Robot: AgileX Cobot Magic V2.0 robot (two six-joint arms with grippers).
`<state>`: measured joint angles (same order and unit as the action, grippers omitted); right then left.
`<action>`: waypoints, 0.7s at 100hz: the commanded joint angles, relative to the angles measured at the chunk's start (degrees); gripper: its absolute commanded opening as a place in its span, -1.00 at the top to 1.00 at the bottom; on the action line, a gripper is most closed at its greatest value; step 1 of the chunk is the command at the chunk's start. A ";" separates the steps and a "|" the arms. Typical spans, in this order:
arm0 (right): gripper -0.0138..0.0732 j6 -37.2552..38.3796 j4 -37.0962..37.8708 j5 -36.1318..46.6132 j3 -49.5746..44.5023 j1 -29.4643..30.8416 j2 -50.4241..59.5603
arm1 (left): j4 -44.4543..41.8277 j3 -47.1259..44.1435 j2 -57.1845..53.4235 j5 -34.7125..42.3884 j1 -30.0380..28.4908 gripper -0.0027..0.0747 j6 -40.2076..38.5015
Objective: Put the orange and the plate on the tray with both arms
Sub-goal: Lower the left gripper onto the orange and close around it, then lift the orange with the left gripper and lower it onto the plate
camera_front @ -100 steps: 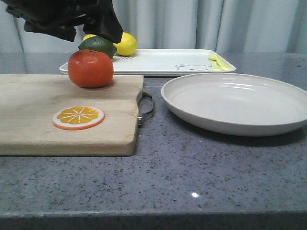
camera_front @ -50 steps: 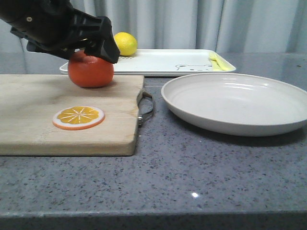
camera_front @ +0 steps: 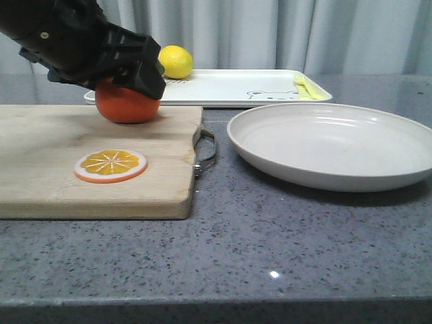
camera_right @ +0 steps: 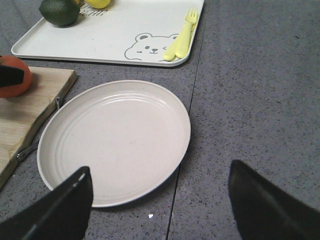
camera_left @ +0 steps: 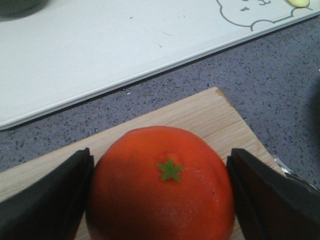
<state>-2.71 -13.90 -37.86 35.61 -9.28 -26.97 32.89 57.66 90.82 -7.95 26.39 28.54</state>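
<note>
The orange sits on the far right part of the wooden board. My left gripper is lowered over it. In the left wrist view the orange lies between the black fingers, jaws wide open on either side, the fruit resting on the board. The plate lies on the counter right of the board, in front of the tray. In the right wrist view my right gripper is open and empty, above the plate's near edge, with the bear-print tray beyond.
The wooden cutting board carries a flat orange slice and has a metal handle facing the plate. On the tray are a lemon, a green lime and yellow cutlery.
My left gripper has come down from above the orange until its fingers sit on both sides of it. The orange, plate and tray have not moved.
</note>
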 commanded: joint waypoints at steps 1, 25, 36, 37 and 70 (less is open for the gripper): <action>-0.61 -0.28 -0.53 4.33 2.08 0.20 -0.84 | 0.78 1.81 -1.92 2.47 -0.14 0.08 0.00; -0.61 -0.28 -0.53 4.33 2.08 0.20 -0.84 | 0.78 2.70 -2.71 2.31 0.53 0.25 0.11; -0.61 -0.28 -0.53 4.39 2.08 0.20 -0.84 | 0.68 4.39 -3.86 2.31 2.63 0.25 0.52; -0.61 -0.28 -0.53 4.39 2.08 0.20 -0.84 | 0.68 4.69 -3.88 2.31 2.81 0.25 0.52; -0.61 -0.28 -0.53 4.39 2.08 0.20 -0.84 | 0.68 11.07 -2.55 3.95 13.28 0.25 0.62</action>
<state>-2.71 -13.90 -37.86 35.61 -9.28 -26.97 32.91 65.70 89.55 -8.06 37.12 29.14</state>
